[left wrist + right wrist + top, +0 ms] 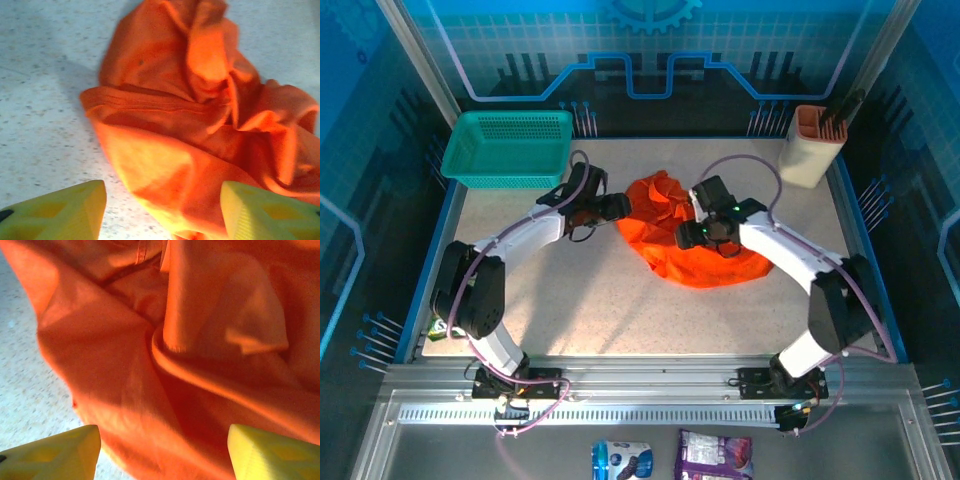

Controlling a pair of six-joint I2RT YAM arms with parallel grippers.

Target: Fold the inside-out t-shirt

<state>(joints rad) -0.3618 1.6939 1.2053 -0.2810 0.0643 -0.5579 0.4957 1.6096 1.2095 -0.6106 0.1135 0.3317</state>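
The crumpled orange-red t-shirt [670, 235] lay mid-table. The left gripper [620, 207] stood spread at its left edge and the right gripper [690, 233] spread over its folds. The speckled tabletop [620, 300] sat in a blue-panelled enclosure [520, 40], with a teal mesh basket [508, 148] far-left.

Left arm [520, 235] extends from the near table edge to mid-table. Left gripper [162, 192] points right, jaws apart. Right arm [790, 250] extends likewise. Right gripper [162, 440] points left, jaws apart. The grippers are near each other, not touching.
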